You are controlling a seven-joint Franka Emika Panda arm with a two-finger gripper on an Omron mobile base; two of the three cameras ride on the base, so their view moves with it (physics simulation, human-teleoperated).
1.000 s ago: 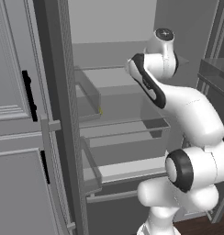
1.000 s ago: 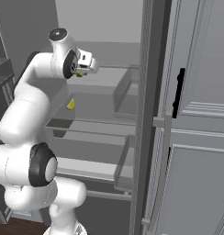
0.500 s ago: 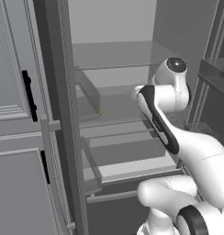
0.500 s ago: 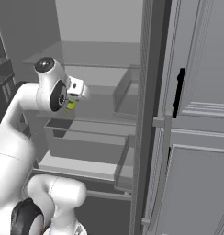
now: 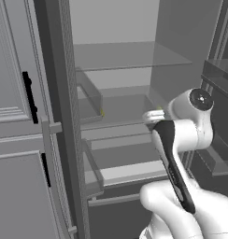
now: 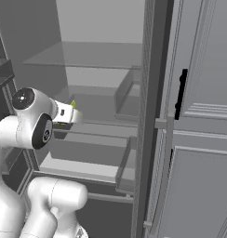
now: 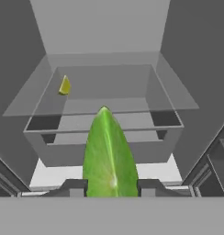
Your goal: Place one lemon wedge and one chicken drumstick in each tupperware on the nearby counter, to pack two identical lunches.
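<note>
Grey fridge interior (image 5: 120, 70) with glass shelves fills the scene, its tall grey door (image 5: 17, 116) swung open at the left of the left base view and panelled grey cabinet fronts (image 6: 199, 116) at the right of the right base view. From the hand camera, the jaws (image 7: 109, 186) are pinched on a bright green lemon wedge (image 7: 108, 153), which stands up tall between the two dark finger tips (image 7: 75, 186), its pointed end aimed at the fridge. From the right base camera the same wedge is mostly hidden by the white hand, held in front of the shelves and clear of them.

Beyond the held wedge lies a clear glass shelf (image 7: 100, 108) over a grey drawer (image 7: 104, 142). On that shelf, toward its back left corner in the hand view, sits a second small yellow lemon wedge (image 7: 64, 86), well apart from the held one. In the left base view it appears as a tiny yellow speck (image 5: 102, 112) on the middle shelf, just beside the clear door bin (image 5: 90, 100).

White robot arm with dark joints (image 5: 181, 154) bends up from below, its wrist level with the middle shelf
</note>
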